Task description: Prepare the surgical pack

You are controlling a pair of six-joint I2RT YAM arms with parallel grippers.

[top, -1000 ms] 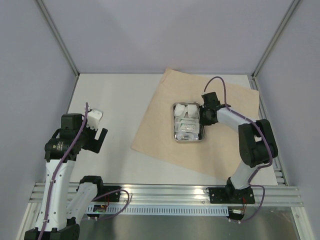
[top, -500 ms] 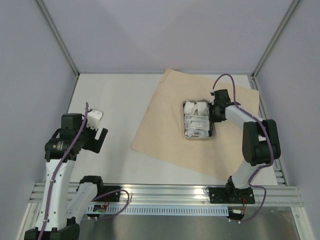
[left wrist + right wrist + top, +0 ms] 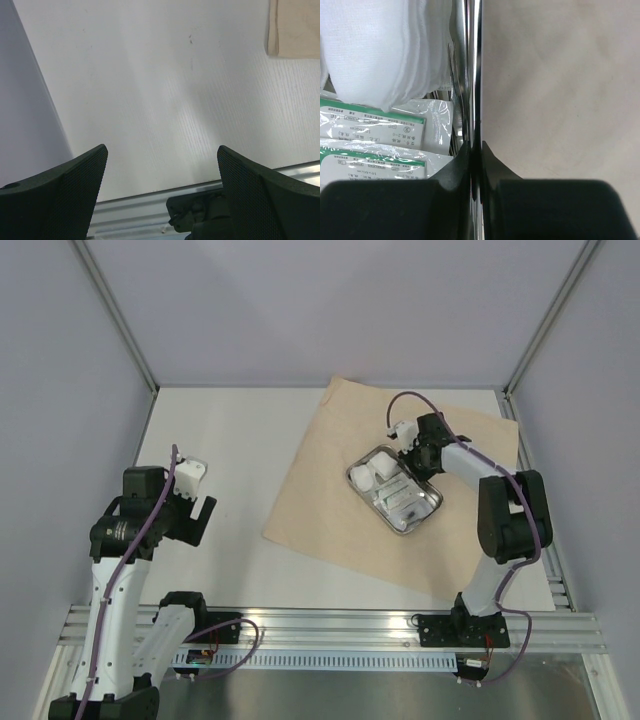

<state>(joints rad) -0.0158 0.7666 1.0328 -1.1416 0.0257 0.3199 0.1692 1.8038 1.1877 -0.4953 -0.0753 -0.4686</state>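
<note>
Right gripper (image 3: pixel 475 150) is clamped on the tray (image 3: pixel 471 60) rim. The tray, loaded with gauze (image 3: pixel 370 45) and packets (image 3: pixel 375 130), sits askew on the wrap (image 3: pixel 320 490). Left gripper (image 3: pixel 161 148) hangs wide open, empty. Wrap's unfolded, so I'd say the folding is all to come.

A: What runs from 12 to 6 o'clock?
B: The rim of the steel tray (image 3: pixel 472 60), pinched by the right gripper (image 3: pixel 475 152) at 6.
A: And either side?
B: White gauze (image 3: pixel 375 50) at 10, green-striped clear packets (image 3: pixel 380 132) at 8, tan wrap sheet (image 3: pixel 560 85) from 1 to 4.
</note>
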